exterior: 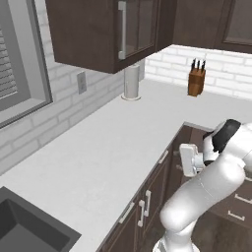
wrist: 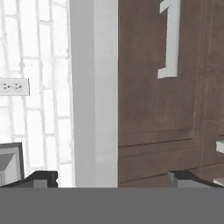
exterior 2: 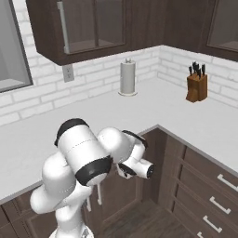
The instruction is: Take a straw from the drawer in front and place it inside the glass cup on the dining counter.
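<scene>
Fingers (wrist: 113, 177) spread wide, nothing held, hand view rolled sideways facing a dark brown drawer (wrist: 162, 100) front just under the white countertop (wrist: 94, 87) edge, silver bar handle (wrist: 171, 39) w/ it, prob. the top drawer, shut.

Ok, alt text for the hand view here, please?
Rolled sideways, the open hand faces a shut dark brown drawer front with a silver bar handle, its two dark fingertips spread wide at the bottom edge. The white countertop edge runs as a vertical band beside it, with white brick wall and a power outlet beyond.
</scene>
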Robot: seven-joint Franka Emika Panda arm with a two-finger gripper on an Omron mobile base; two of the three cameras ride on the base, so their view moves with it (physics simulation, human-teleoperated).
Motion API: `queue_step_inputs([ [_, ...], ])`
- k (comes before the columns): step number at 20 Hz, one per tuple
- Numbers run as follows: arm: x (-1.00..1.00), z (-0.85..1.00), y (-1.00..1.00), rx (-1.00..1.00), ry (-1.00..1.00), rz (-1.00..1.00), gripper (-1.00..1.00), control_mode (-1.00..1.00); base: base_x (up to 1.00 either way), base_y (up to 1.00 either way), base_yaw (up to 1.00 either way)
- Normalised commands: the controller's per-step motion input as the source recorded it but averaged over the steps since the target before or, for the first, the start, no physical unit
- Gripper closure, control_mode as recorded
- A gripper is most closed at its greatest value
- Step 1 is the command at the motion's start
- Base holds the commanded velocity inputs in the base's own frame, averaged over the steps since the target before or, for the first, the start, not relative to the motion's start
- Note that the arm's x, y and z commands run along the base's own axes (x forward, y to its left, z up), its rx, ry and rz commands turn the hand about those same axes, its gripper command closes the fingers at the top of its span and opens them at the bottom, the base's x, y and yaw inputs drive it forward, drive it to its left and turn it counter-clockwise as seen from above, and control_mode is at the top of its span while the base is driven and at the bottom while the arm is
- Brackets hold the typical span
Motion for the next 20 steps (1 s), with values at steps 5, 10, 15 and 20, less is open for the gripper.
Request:
queue_step_inputs([
  [5, 0.31, -0.44, -0.19, 0.01, 0.00, 0.00, -1.00, -1.00, 0.00, 0.00, 0.00],
  [10, 0.19, -0.39, -0.28, 0.06, -0.01, 0.00, -1.00, -1.00, 0.00, 0.00, 0.00],
  [15, 0.38, -0.08, -0.10, 0.08, 0.00, 0.00, -1.00, -1.00, 0.00, 0.00, 0.00],
  [20, 0.48, 0.00, 0.00, 0.03, 0.00, -0.03, -1.00, -1.00, 0.00, 0.00, 0.00],
])
